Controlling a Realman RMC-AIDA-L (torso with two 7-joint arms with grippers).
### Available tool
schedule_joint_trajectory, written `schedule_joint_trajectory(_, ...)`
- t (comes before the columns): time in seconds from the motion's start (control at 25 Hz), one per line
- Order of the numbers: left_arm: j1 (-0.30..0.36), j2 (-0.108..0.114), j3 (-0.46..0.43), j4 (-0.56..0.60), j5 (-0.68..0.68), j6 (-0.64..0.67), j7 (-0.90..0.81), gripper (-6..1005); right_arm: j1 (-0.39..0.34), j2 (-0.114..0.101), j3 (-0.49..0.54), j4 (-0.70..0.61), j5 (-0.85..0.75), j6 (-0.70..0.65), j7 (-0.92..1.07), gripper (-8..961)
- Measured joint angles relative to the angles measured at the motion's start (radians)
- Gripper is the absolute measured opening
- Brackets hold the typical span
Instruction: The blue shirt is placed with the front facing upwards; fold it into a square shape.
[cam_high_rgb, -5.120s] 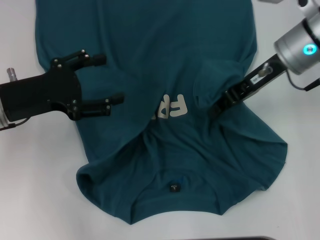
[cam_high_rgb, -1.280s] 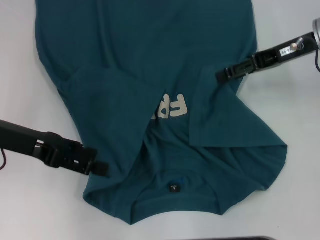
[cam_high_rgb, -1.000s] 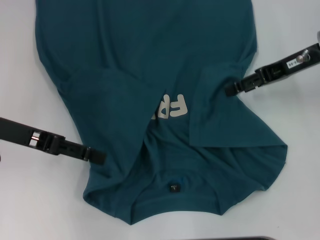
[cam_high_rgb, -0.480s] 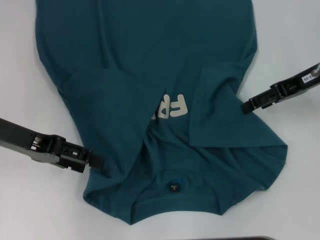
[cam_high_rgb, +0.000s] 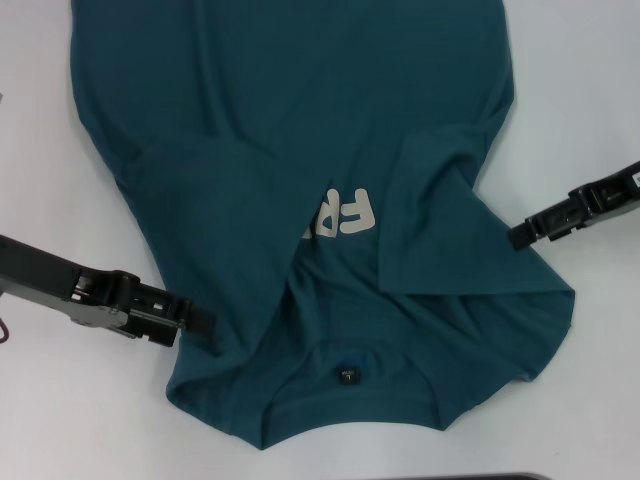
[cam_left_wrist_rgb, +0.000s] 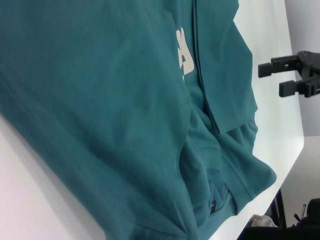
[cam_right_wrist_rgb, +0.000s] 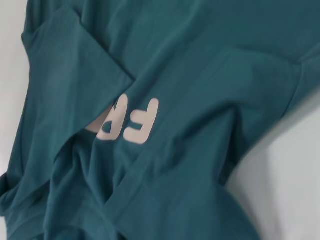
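Note:
The blue shirt lies spread on the white table, collar nearest me, with its small black neck label showing. Both sleeves are folded inward over the chest and partly cover the cream lettering. My left gripper lies low at the shirt's left edge, by the shoulder. Out past the folded sleeve, my right gripper sits at the shirt's right edge. In the left wrist view the right gripper stands open and holds nothing. The right wrist view shows the lettering between the sleeve folds.
Bare white table runs along both sides of the shirt. A dark strip shows at the table's near edge. The left wrist view shows the table's edge with dark things beyond it.
My right gripper has slid from the folded right sleeve down along the shirt's right edge toward me. The left gripper has dropped to the left shoulder edge and hardly moved since. The right sleeve now lies flatter and the left shoulder edge has moved in; the rest of the shirt has not shifted.

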Motion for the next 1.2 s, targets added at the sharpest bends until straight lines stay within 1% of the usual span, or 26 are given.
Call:
schedule_joint_trajectory(0.6,-0.006,-0.001,0.013,0.001,0.001,-0.007,-0.003,905,-0.059,-0.006,-0.006,-0.002,-0.003,-0.058,-0.014,862)
schedule_joint_trajectory(0.8,-0.005,-0.001,0.051,0.003,0.026,-0.043,-0.003,905,-0.07,-0.008,0.001,-0.018,-0.003,-0.054,-0.026,862)
schedule_joint_trajectory(1.0,-0.013,0.0,0.052,0.026,0.031,-0.044,0.003,905,-0.071,-0.001,-0.007,-0.031,-0.003,-0.057,-0.026,862)
schedule_joint_trajectory(1.2,-0.013,-0.001,0.059,0.028,0.031,-0.041,0.004,904,-0.072,0.001,-0.009,-0.031,-0.003,-0.053,-0.036,862)
